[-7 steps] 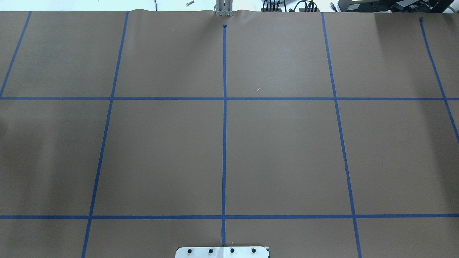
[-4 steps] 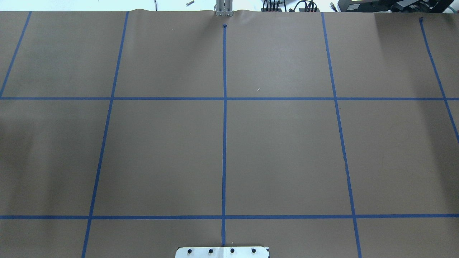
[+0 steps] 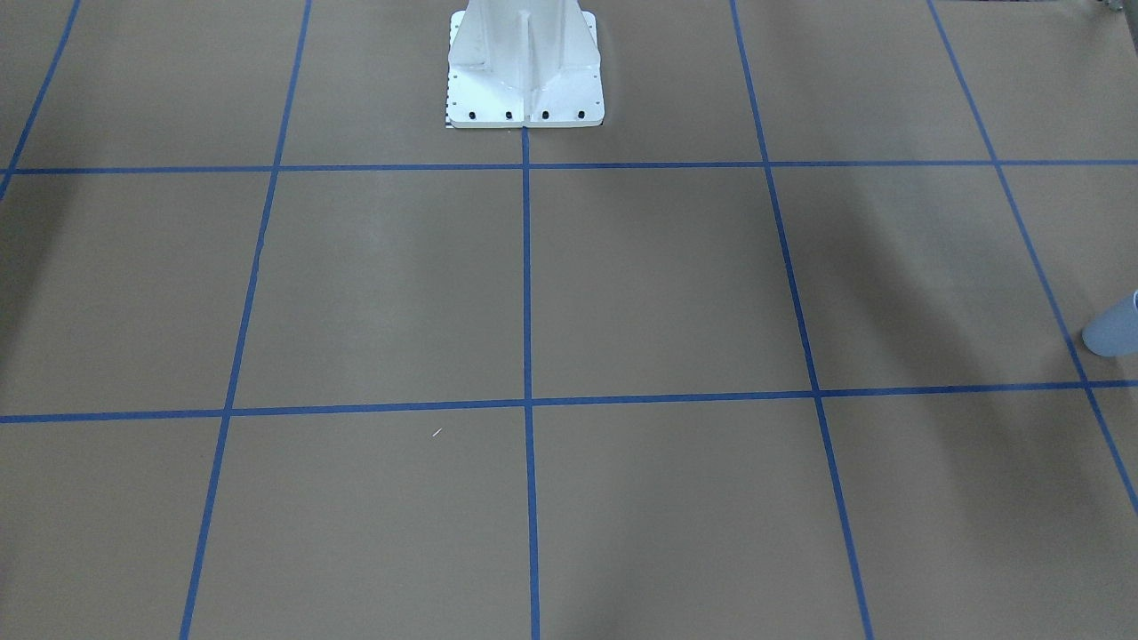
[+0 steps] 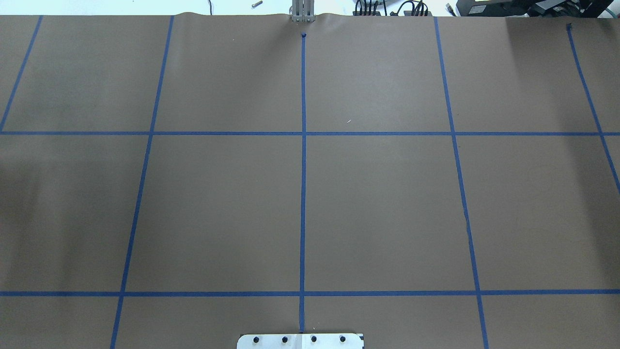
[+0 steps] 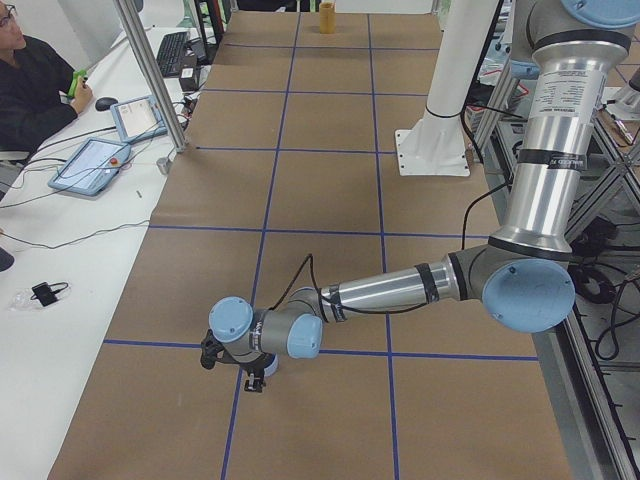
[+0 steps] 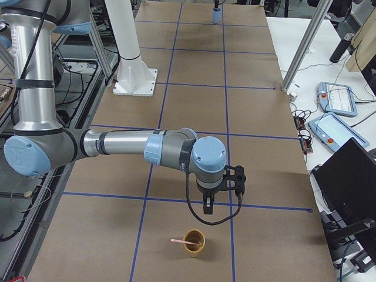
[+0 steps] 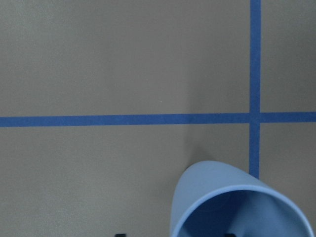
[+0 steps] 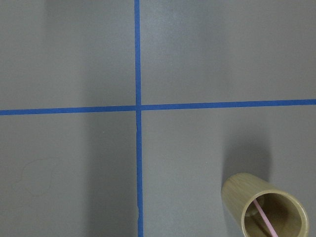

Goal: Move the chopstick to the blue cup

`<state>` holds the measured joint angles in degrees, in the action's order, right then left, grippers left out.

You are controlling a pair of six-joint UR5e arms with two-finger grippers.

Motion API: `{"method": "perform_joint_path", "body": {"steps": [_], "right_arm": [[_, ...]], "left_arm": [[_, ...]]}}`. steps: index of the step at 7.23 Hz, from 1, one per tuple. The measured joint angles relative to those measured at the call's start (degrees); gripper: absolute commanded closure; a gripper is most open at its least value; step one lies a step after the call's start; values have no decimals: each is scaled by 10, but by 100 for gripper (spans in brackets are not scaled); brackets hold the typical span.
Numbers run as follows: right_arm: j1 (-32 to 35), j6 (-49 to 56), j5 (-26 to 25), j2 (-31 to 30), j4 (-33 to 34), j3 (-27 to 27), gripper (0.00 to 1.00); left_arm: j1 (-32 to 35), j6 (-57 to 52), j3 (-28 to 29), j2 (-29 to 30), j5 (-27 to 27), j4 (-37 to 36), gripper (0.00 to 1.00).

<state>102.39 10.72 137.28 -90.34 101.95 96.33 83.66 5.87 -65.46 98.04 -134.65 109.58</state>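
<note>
At the near end of the table, as the right-side camera sees it, the chopstick [image 6: 179,240], a thin pale pink stick, leans inside a tan cylindrical bamboo cup [image 6: 193,245]. Its upper end pokes out over the rim to the left. Just beyond that cup I have the right gripper [image 6: 210,207] hanging above the brown paper-covered table [image 6: 194,111], pointing down and touching nothing. Its jaws are wide apart (its wrist camera shows only cup and stick, no fingers). Past the white pedestal [image 6: 126,41], at the far end and well apart from all this, stands the blue cup [image 6: 216,16], a small pale plastic tumbler. It is upright, with the left gripper [image 5: 255,381] low over it, and that one's jaws are apart too.

My worries from here:
- **The grasp:** the stick is slim and slanted, so a slightly off-centre close could miss it or lever the light bamboo cup over.
- **The release:** the stick looks much longer than the tumbler is tall, so letting go carelessly could topple the blue cup.
- **The left gripper:** sitting so close above the blue cup, it may block the way in or bump the cup.
</note>
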Motion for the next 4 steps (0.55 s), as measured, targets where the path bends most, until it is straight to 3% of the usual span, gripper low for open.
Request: {"method": "perform_joint_path", "body": {"steps": [4], "right_arm": [[0,0,0,-3,1,-1,0]], "left_arm": [[-1,10,-33,17,-12,-26,100]]}}
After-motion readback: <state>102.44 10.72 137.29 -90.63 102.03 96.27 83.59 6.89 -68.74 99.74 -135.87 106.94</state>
